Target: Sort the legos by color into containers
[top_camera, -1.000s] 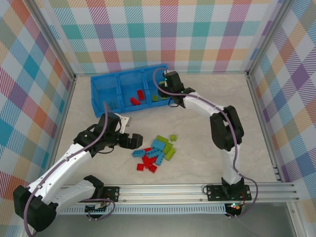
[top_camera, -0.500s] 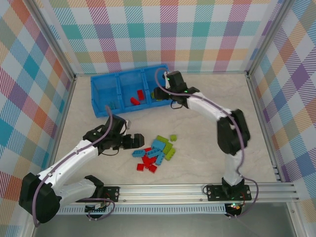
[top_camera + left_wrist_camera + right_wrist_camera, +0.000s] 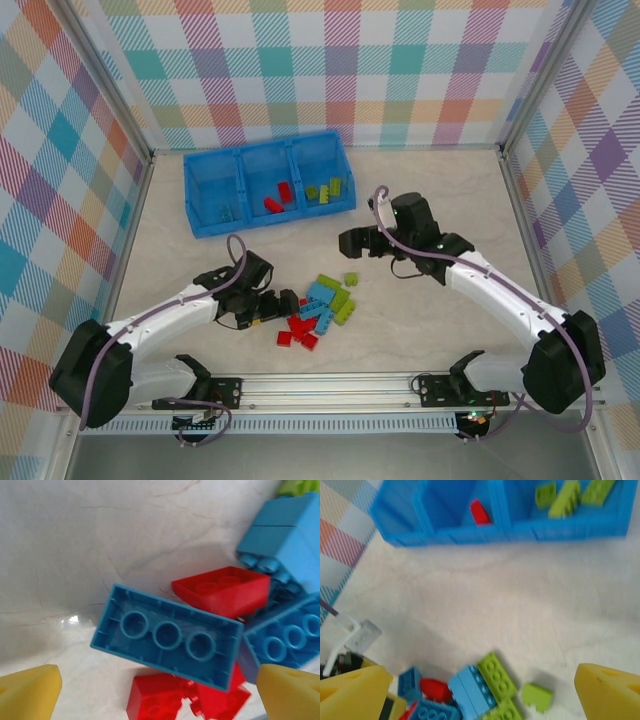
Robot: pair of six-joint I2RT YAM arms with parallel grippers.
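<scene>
Robotics test lab, indoors: a left arm [image 3: 165, 320] and a right arm [image 3: 495, 288], both white-and-black robot units, are bolted to a metal rail [image 3: 340, 385] at the near edge of a pale, marble-look tabletop [image 3: 430, 200]. Pastel plaid panels [image 3: 330, 70] on an aluminium frame [image 3: 530, 100] box the bench in on 3 sides. Purple cable [image 3: 233, 250] runs along the arms; a green light [image 3: 470, 414] glows at one base. Props: blue plastic tray [image 3: 290, 217] w/ 3 bins, plus loose toy bricks [image 3: 320, 305].

Pastel plaid walls [image 3: 340, 70] enclose a pale, seemingly marble-veined tabletop [image 3: 450, 190] edged by metal rails [image 3: 350, 383].
</scene>
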